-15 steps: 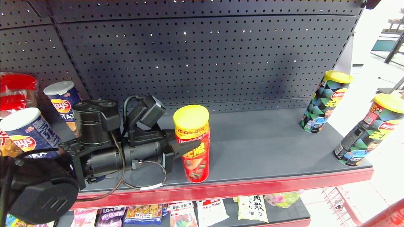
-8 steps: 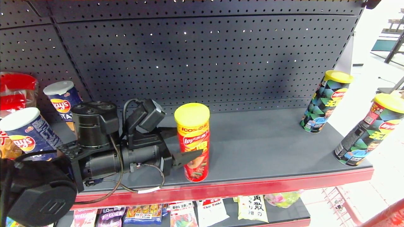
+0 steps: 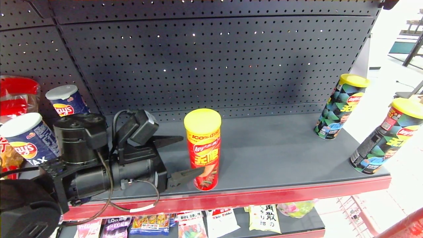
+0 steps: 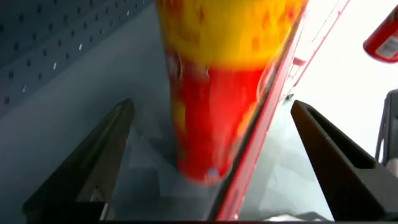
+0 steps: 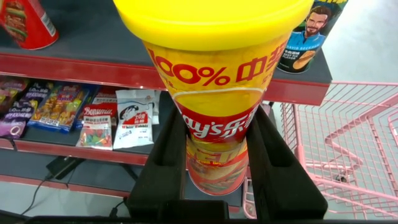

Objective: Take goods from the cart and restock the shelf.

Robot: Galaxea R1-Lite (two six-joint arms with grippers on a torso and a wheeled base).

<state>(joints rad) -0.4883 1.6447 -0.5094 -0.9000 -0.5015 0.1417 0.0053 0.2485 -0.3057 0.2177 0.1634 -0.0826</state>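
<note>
Standing upright near the shelf's (image 3: 271, 148) front edge at lower centre, the red can (image 3: 204, 148) sits between the left fingers (image 3: 185, 174), spread wide and gripping nothing, while the right fingers (image 5: 165, 162) clamp a second can (image 5: 214, 93).

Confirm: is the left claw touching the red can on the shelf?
Apart. The left wrist view shows the left claw open, with a clear gap between each finger and the red can.

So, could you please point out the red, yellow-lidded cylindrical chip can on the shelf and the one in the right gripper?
Red yellow-lidded chip can (image 3: 203, 153) on the shelf (image 3: 271, 148): head view, middle of label.
Yellow-lidded chip can (image 5: 214, 74) in the right gripper (image 5: 216, 115): right wrist view, upper label.
</note>
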